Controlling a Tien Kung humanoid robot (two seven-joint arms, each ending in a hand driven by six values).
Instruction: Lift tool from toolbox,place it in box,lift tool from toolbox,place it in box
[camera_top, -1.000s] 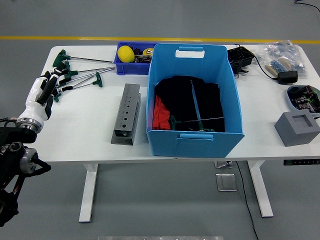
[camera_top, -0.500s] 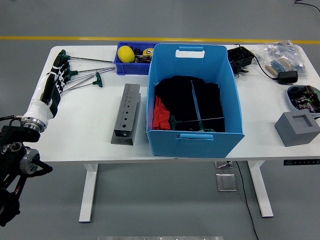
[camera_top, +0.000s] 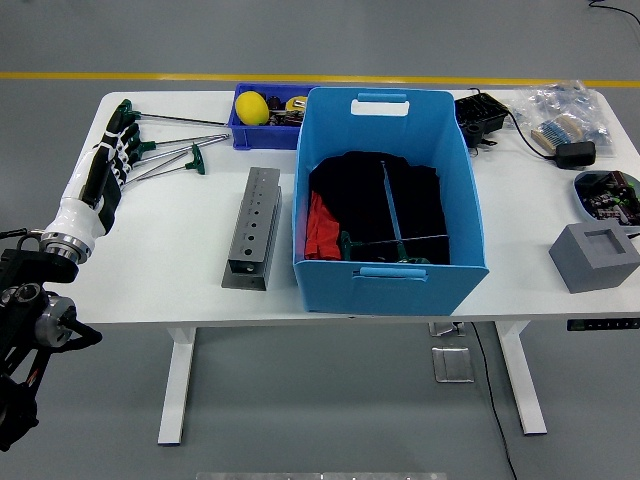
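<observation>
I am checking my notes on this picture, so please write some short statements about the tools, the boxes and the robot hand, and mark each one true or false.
1. The left robot hand reaches over the green-handled T-wrenches at the table's left end. True.
2. The large blue box is empty. False: it holds dark cloth, something red and at least two green-handled tools.
3. The grey metal tool holder lies between the wrenches and the large blue box. True.
4. The yellow ball lies on the bare table. False: it sits in the small dark blue bin behind the tool holder.
5. The grey foam block stands at the table's left end. False: it stands near the right end.
</observation>
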